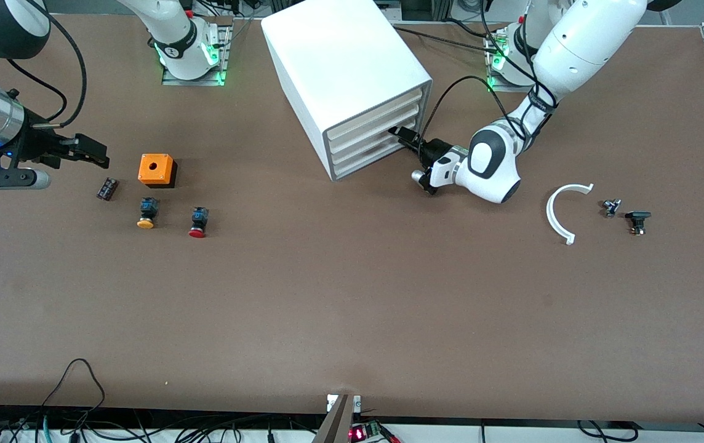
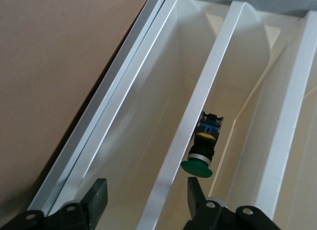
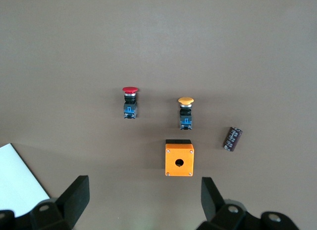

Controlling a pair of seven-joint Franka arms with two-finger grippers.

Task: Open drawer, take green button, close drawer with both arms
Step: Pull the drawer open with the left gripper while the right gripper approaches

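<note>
Your left tool (image 1: 402, 136) is open at the cabinet (image 1: 352, 80), drawers shut; hook the drawer (image 1: 369, 161) next. Right tool (image 1: 90, 152) waits open.

Three buttons: green (image 2: 200, 150), red (image 1: 198, 222), yellow (image 1: 147, 212) (green in a drawer). One orange box (image 1: 157, 170), one capacitor (image 1: 107, 188), one white arc (image 1: 562, 211).

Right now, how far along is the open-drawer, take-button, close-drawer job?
Done: nothing yet; no cream-white tray drawer juts out of the big white box cabinet. In hand: the left tool is open at the drawer fronts, one front edge between its fingers, with the green-capped push button lying inside. The right tool waits open over the table near the orange box. Left: pull, take button, close.
</note>
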